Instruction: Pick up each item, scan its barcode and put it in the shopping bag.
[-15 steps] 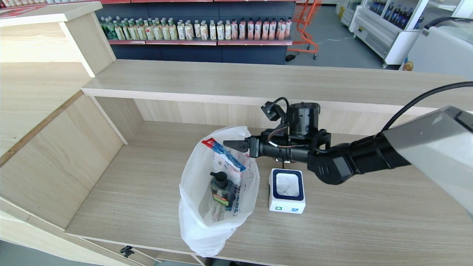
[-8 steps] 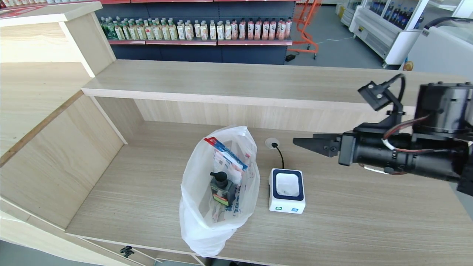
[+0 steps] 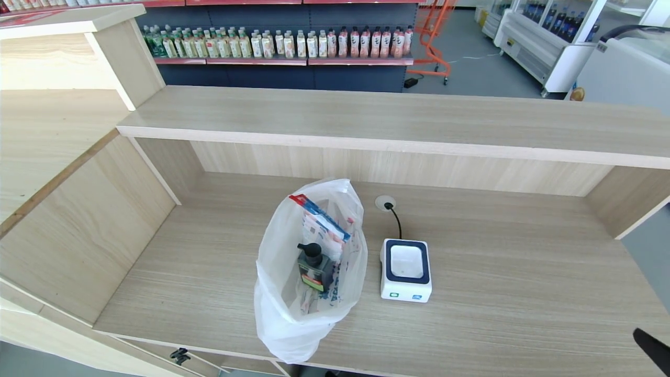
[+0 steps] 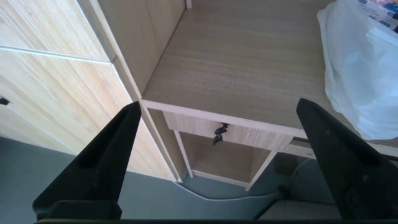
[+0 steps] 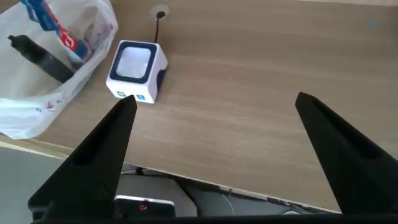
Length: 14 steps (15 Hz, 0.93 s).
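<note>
A white plastic shopping bag (image 3: pixel 277 309) stands open on the counter. Inside it are a dark pump bottle (image 3: pixel 314 267) and a flat packet (image 3: pixel 320 222) with a red and blue top. A white barcode scanner (image 3: pixel 405 269) with a dark blue rim sits just right of the bag. My right gripper (image 5: pixel 216 99) is open and empty, high over the counter's front edge, to the right of the scanner (image 5: pixel 134 68); one of its fingers (image 3: pixel 651 346) shows at the head view's corner. My left gripper (image 4: pixel 219 106) is open and empty, off the counter's front left corner, with the bag (image 4: pixel 360 68) beyond it.
The wooden counter (image 3: pixel 497 272) is walled by a raised ledge (image 3: pixel 366 115) behind and side panels (image 3: pixel 78 235). The scanner's cable runs to a grommet (image 3: pixel 386 202). A small black handle (image 4: pixel 219 132) hangs under the front edge. Store shelves stand far behind.
My right arm drew back from over the bag, swinging right and up to the counter's front right. Bag, items and scanner have stayed put.
</note>
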{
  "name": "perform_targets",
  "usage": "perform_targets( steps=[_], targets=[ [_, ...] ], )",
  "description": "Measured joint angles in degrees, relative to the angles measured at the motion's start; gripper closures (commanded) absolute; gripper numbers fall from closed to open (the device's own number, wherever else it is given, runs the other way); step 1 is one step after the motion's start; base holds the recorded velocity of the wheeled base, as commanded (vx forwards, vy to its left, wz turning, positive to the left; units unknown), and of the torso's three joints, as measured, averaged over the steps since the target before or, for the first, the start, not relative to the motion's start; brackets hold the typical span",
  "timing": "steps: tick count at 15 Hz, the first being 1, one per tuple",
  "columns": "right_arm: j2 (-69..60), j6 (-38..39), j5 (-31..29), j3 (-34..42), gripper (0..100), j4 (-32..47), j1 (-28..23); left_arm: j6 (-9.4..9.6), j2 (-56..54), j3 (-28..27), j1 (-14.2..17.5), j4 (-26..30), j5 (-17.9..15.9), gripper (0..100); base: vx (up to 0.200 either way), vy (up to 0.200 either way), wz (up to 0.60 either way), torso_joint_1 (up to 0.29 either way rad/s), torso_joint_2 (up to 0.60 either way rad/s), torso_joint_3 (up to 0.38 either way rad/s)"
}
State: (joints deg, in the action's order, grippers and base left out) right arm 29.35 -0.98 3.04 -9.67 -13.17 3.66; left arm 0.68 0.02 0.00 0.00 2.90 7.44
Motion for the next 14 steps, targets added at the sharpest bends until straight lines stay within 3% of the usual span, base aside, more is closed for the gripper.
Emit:
perform_targets(
  steps=[4, 9, 10, 14],
  targets=[
    [-21.1, -2.2, -4.0, 8.1, 0, 11.9, -3.6, 0.02, 0.0, 0.0, 0.0, 0.0, 0.0, 0, 0.000, 0.000, 0.00, 0.000, 0.00, 0.000],
    [-28.6, -2.1, -4.3, 9.6, 0, 12.8, -3.7, 0.02, 0.0, 0.0, 0.0, 0.0, 0.0, 0, 0.000, 0.000, 0.00, 0.000, 0.00, 0.000],
    [-29.0, -2.0, -4.4, 9.6, 100, 12.9, -3.8, 0.00, 0.0, 0.0, 0.0, 0.0, 0.0, 0, 0.000, 0.000, 0.00, 0.000, 0.00, 0.000],
    [-29.5, -1.7, -4.4, 9.7, 100, 13.0, -3.8, 0.02, 0.0, 0.0, 0.0, 0.0, 0.0, 0, 0.000, 0.000, 0.00, 0.000, 0.00, 0.000]
  ],
)
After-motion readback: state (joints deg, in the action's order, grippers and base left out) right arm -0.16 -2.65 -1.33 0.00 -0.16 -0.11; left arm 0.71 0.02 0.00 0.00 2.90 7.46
